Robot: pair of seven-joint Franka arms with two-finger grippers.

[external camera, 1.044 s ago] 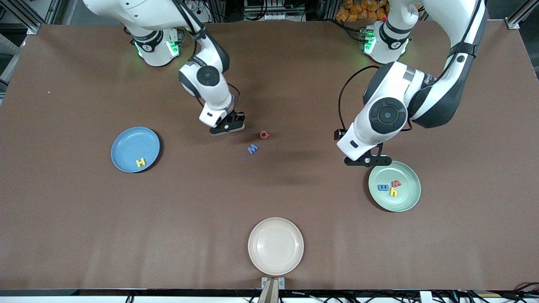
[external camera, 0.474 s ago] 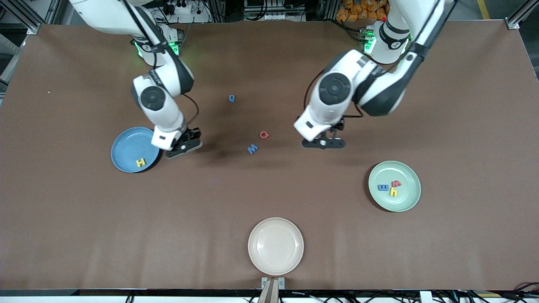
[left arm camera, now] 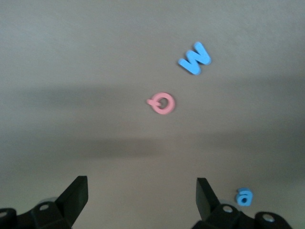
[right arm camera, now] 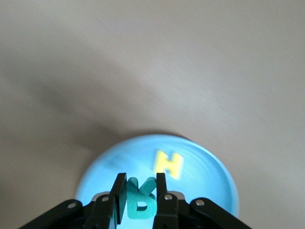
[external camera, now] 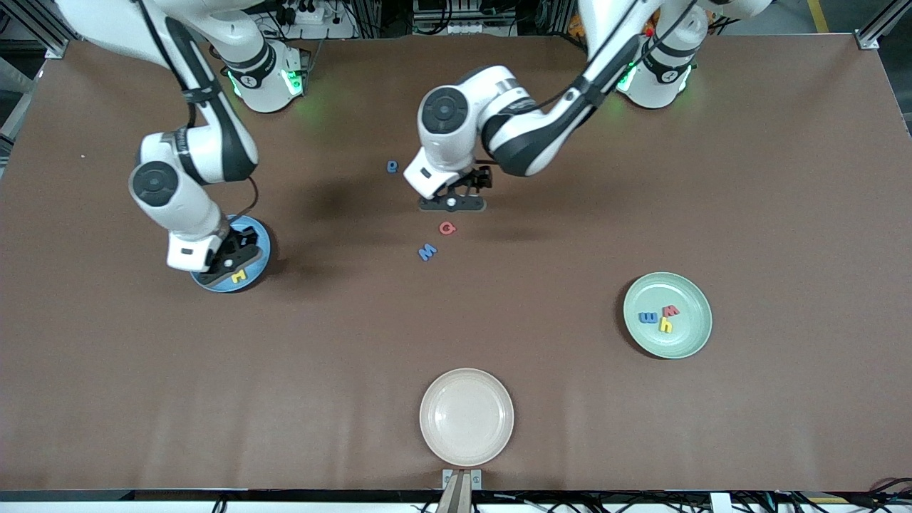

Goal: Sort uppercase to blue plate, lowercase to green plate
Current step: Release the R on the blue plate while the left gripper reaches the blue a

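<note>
The right gripper (right arm camera: pixel 139 198) hangs over the blue plate (external camera: pixel 258 231), its fingers pinched on the teal R (right arm camera: pixel 140 199). The yellow H (external camera: pixel 239 274) lies in that plate beneath it.

The left gripper (external camera: pixel 452 204) hovers with fingers spread wide and empty over bare bench (external camera: pixel 748 178), above the spot between the small blue letter (external camera: pixel 392 166) and the red Q (external camera: pixel 447 228). The blue M (external camera: pixel 427 251) lies just beside the Q, nearer the front camera. All three sit loose on the brown mat in mid-bench.

Three letters rest close together in the green plate (external camera: pixel 695 335) toward the left arm's end: blue m (external camera: pixel 648 318), red w (external camera: pixel 670 311), yellow h (external camera: pixel 665 325). A cream plate (external camera: pixel 467 417) stands at the near edge.

That makes three plates and eight letters: one held, one in blue, three in green, three loose. Along the bench's edge at the arm bases, cables and metal framing show.
</note>
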